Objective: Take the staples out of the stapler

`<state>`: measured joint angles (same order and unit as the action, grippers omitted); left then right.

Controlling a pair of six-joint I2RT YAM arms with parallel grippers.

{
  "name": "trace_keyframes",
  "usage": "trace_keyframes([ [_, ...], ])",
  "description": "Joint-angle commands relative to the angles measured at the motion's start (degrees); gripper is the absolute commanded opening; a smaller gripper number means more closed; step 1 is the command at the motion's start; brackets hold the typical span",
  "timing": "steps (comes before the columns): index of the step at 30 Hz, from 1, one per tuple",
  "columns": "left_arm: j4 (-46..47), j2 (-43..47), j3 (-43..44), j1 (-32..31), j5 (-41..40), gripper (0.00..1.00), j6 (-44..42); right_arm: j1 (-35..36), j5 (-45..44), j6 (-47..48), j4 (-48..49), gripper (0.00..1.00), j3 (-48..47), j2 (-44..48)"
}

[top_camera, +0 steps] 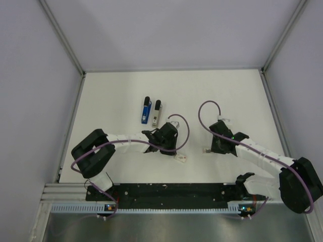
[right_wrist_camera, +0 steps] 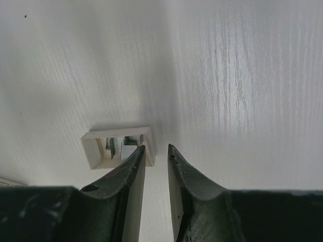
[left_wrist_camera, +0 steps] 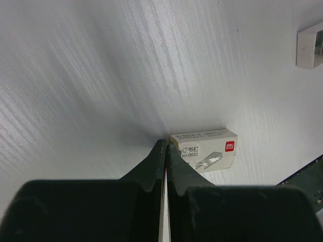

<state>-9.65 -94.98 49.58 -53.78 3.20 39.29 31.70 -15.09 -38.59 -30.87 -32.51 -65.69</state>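
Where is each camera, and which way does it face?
Top external: above, behind the bases, looking down at the table; both arms show.
Left wrist: looks down past the shut left gripper at the staple box.
Right wrist: looks down past the right gripper at an open tray.
Shared: the staple box, top and left wrist.

Left gripper (left_wrist_camera: 165,146) closed over a white table (left_wrist_camera: 101,75), a staple box (left_wrist_camera: 204,149) at its tips.

The two dark fingers (left_wrist_camera: 146,171) press together, with only a thin pale seam between them. The cream box with printed text and a red logo lies flat just right of the fingertips. Part of a small white container (left_wrist_camera: 309,46) shows at the upper right edge, and a dark strip (left_wrist_camera: 305,179) crosses the lower right corner.
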Motion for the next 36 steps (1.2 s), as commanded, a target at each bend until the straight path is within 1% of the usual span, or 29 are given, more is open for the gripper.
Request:
trace_keyframes([
  [1, 1.48, 1.11, 0.34, 0.17, 0.14, 0.04, 0.18, -0.5, -0.55, -0.35, 1.16, 0.24, 0.25, 0.3],
  [12, 1.21, 0.94, 0.69, 0.17, 0.14, 0.04, 0.0, -0.5, 0.15, -0.61, 2.31, 0.23, 0.78, -1.02],
  [15, 1.12, 1.02, 0.78, 0.17, 0.23, 0.04, -0.09, -0.5, 0.32, -0.44, 2.57, 0.22, 0.61, -1.72],
  [17, 1.12, 1.02, 0.69, 0.17, 0.23, 0.04, -0.09, -0.5, 0.41, -0.35, 2.57, 0.18, 0.43, -1.81],
  [21, 1.04, 1.29, 0.69, 0.17, 0.05, 0.04, -0.09, -0.5, 0.5, -0.26, 2.49, 0.07, 0.52, -1.11],
  [24, 1.12, 1.29, 0.6, 0.17, 0.05, 0.04, 0.0, -0.5, 0.5, -0.26, 2.31, 0.0, 0.78, -0.49],
  [33, 2.09, 1.46, 0.07, 0.17, 0.05, 0.04, 0.97, -0.33, 1.03, -1.31, -0.85, 0.0, 1.84, 3.46],
  [36, 2.18, 1.37, 0.16, 0.17, -0.12, 0.01, 1.49, 0.37, -0.02, -2.28, -2.52, 0.0, 1.93, 4.95],
])
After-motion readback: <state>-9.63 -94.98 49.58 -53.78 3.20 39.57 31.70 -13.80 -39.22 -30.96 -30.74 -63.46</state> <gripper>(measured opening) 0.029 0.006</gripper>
